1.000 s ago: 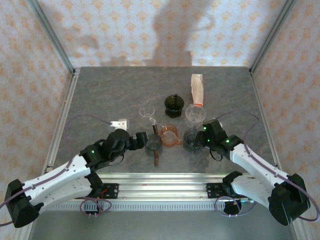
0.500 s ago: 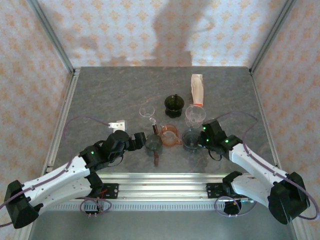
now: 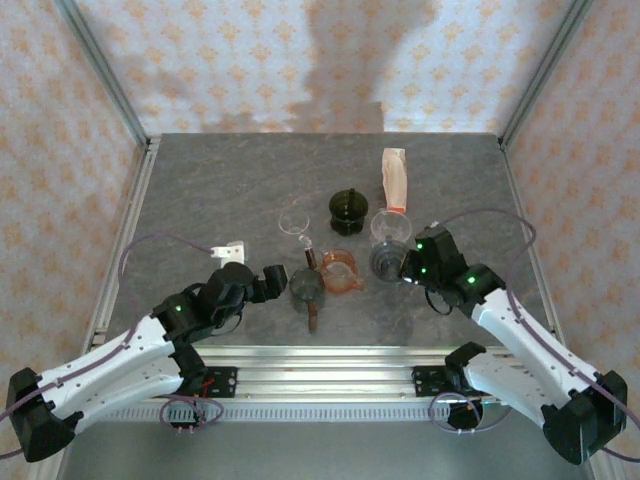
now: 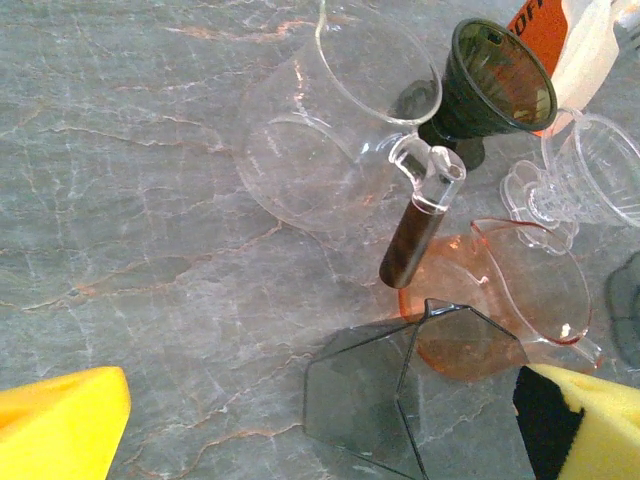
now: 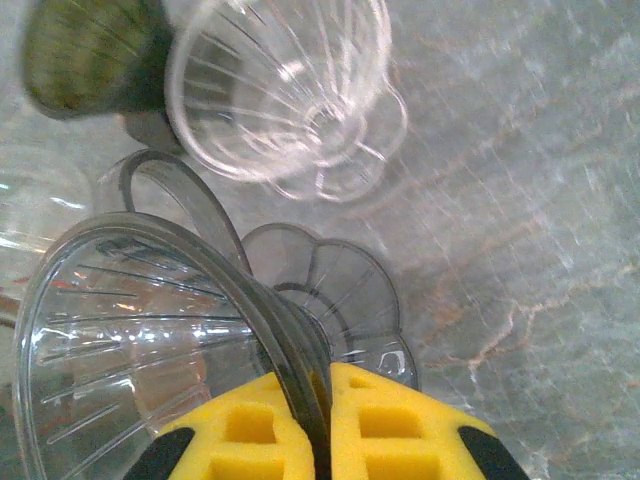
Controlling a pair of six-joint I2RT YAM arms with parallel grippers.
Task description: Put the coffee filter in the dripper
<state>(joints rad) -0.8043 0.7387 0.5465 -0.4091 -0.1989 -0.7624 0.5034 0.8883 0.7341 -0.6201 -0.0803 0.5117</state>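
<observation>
The left gripper (image 3: 280,280) stands wide open and empty, its yellow pads (image 4: 60,430) well apart. It faces a faceted grey jug (image 4: 380,400) with an orange dripper (image 4: 520,290) just beside it on the table (image 3: 200,190). Right of those, the right gripper (image 5: 320,400) is closed on the rim of a smoky ribbed dripper (image 5: 140,330), pinching the wall between its pads; whether that dripper's foot rests on the table I cannot tell. The coffee filter pack (image 3: 395,178), white and orange, lies untouched at the far side, beyond a clear dripper (image 3: 390,228) and almost straight ahead of the right gripper, its long axis running away from the arms. The right arm is the nearer but has its gripper full; the free left one would have to reach across the whole cluster to get there
</observation>
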